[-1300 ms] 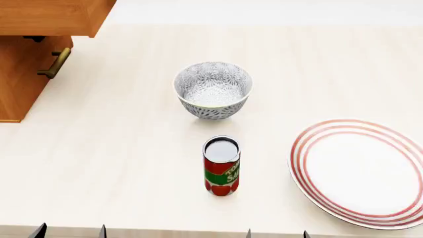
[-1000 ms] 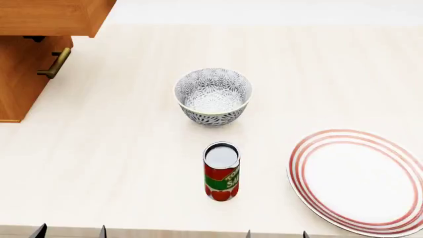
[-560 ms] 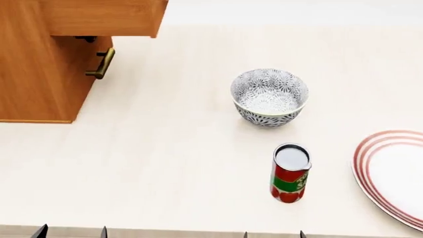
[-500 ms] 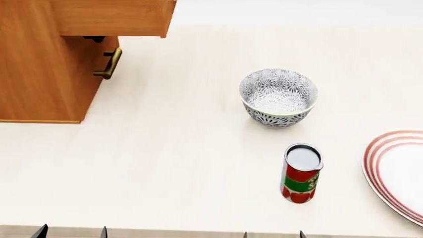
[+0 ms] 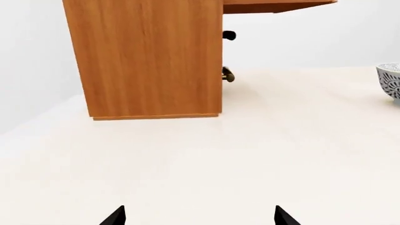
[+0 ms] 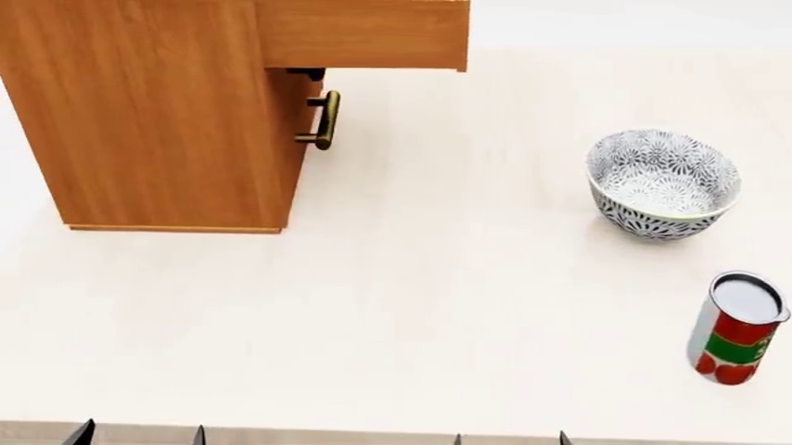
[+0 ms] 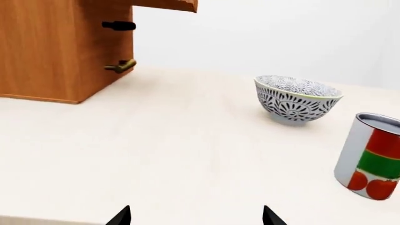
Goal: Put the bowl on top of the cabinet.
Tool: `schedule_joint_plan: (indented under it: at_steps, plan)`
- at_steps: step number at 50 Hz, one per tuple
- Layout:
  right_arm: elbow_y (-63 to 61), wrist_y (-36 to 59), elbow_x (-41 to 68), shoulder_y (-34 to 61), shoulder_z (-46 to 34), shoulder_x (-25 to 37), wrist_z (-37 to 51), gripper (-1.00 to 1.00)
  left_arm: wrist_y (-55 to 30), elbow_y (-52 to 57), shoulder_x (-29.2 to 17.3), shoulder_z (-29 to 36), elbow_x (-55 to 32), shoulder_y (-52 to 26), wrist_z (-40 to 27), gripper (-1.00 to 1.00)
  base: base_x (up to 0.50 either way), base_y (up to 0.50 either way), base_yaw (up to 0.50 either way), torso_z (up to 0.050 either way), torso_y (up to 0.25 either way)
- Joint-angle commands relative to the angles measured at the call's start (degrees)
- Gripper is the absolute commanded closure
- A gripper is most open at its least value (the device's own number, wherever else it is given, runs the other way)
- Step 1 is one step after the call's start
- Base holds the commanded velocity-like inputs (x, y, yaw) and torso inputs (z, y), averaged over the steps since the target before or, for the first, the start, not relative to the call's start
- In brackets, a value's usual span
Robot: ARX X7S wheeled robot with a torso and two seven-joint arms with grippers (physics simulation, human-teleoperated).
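The bowl (image 6: 663, 184), white with a dense dark floral pattern, stands upright on the pale table at the right; it also shows in the right wrist view (image 7: 297, 99) and as a sliver in the left wrist view (image 5: 390, 83). The cabinet (image 6: 161, 111) of orange-brown wood rises at the back left, with a brass bar handle (image 6: 325, 120); I see its side as well (image 5: 147, 56) (image 7: 59, 49). My left gripper (image 6: 139, 434) and right gripper (image 6: 509, 438) sit at the near table edge, both open and empty, far from the bowl. Only their fingertips (image 5: 116, 216) (image 7: 122, 217) show.
A red and green can (image 6: 735, 328) stands upright near the right edge, in front of the bowl (image 7: 374, 156). Bare tabletop (image 6: 409, 306) stretches between the cabinet, the bowl and my grippers.
The head view has swung left: the cabinet fills more of the left side, the bowl and can have slid to the right, and the red-ringed plate has left the frame.
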Motion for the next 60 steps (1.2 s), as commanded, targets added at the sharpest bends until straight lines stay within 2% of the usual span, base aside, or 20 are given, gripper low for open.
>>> schedule_joint_plan:
  at_steps: [1, 11, 16, 25, 34, 36, 37, 38, 41, 43, 46, 47, 50, 51, 54, 57, 60]
  plan:
    - [-0.22, -0.03, 0.58, 0.0, -0.75, 0.63, 0.7, -1.0, -0.06, 0.1, -0.65, 0.81, -0.53, -0.05, -0.64, -1.0, 0.0, 0.5, 0.0, 0.0, 0.0]
    - [-0.22, 0.29, -0.79, 0.22, -2.53, 1.39, 1.2, -1.0, 0.14, -0.33, -1.16, 1.6, -0.76, -0.24, -0.96, -1.0, 0.0, 0.5, 0.0, 0.0, 0.0]
    - [-0.3, -0.93, 2.74, -0.12, -0.68, 0.83, 1.35, -1.0, 0.08, -0.28, -1.37, 1.86, -0.95, -0.25, -1.24, -1.0, 0.0, 0.45, 0.0, 0.0, 0.0]
    - [0.64, 0.97, 2.67, 0.66, -1.19, 1.07, 2.29, -1.0, -0.41, -0.32, -1.79, 2.43, -1.07, -0.43, -1.71, -1.0, 0.0, 0.0, 0.0, 0.0, 0.0]
    - [-0.37, 7.5, 1.1, 1.79, -2.38, 1.4, 4.03, -1.0, -0.95, -0.13, -2.58, 3.24, -0.67, -0.74, -1.89, -1.0, 0.0, 0.0, 0.0, 0.0, 0.0]
    - [-3.9, 15.38, 4.5, 2.41, -0.73, 1.13, 3.54, -1.0, -5.84, 2.55, -3.08, 3.02, -2.53, -1.1, -1.1, -1.0, 0.0, 0.0, 0.0, 0.0, 0.0]
    - [-5.75, 15.79, 4.01, 1.92, -0.65, 1.32, 4.31, -1.0, -7.06, 4.16, -3.3, 2.85, -2.57, -1.0, -1.5, -1.0, 0.0, 0.0, 0.0, 0.0, 0.0]
    - [-13.45, 20.56, 4.31, 1.02, -0.51, 2.45, 4.36, -1.0, -13.44, 12.29, -4.08, 1.44, -4.01, -0.68, -2.83, -1.0, 0.0, 0.0, 0.0, 0.0, 0.0]
    - [-25.73, 31.26, 3.96, 2.18, -0.62, 4.01, 5.38, -1.0, -25.97, 24.01, -5.36, 0.47, -6.49, -2.18, -4.28, -1.0, 0.0, 0.0, 0.0, 0.0, 0.0]
    - [-37.77, 42.24, 4.65, 4.59, -0.55, 5.36, 5.27, -1.0, -36.57, 35.16, -6.15, -1.08, -9.49, -4.23, -5.72, -1.0, 0.0, 0.0, 0.0, 0.0, 0.0]
    - [-46.61, 51.63, 4.87, 7.87, -0.56, 6.03, 5.78, -1.0, -45.82, 43.47, -5.89, -3.88, -13.73, -6.67, -7.1, -1.0, 0.0, 0.0, 0.0, 0.0, 0.0]
    - [-52.81, 58.09, 5.18, 10.5, -0.6, 6.46, 5.88, -1.0, -51.53, 49.01, -6.09, -5.14, -15.75, -8.25, -8.23, -1.0, 0.0, 0.0, 0.0, 0.0, 0.0]
    - [-59.92, 66.42, 6.22, 13.98, 0.05, 6.16, 5.92, -1.0, -57.18, 54.57, -6.12, -6.85, -18.17, -9.83, -9.42, -1.0, 0.0, 0.0, 0.0, 0.0, 0.0]
    - [-60.49, 66.39, 9.09, 14.52, -0.11, 7.65, 8.59, -1.0, -58.4, 57.32, -6.13, -8.06, -19.36, -10.09, -9.49, -1.0, 0.0, 0.0, 0.0, 0.0, 0.0]
    - [-60.49, 63.42, 30.69, 16.09, 0.16, 17.0, 26.41, -1.0, -59.93, 60.03, -7.0, -8.95, -22.58, -10.0, -11.66, -1.0, 0.0, 0.0, 0.0, 0.0, 0.0]
    - [-58.91, 59.29, 29.33, 13.17, -1.34, 18.08, 26.5, -1.0, -56.71, 58.76, -8.08, -6.83, -20.55, -8.38, -12.18, -1.0, 0.0, 0.0, 0.0, 0.0, 0.0]
    - [-56.49, 53.61, 27.6, 9.6, -2.29, 18.65, 25.21, -1.0, -54.07, 58.28, -8.23, -7.32, -20.24, -6.57, -12.13, -1.0, 0.0, 0.0, 0.0, 0.0, 0.0]
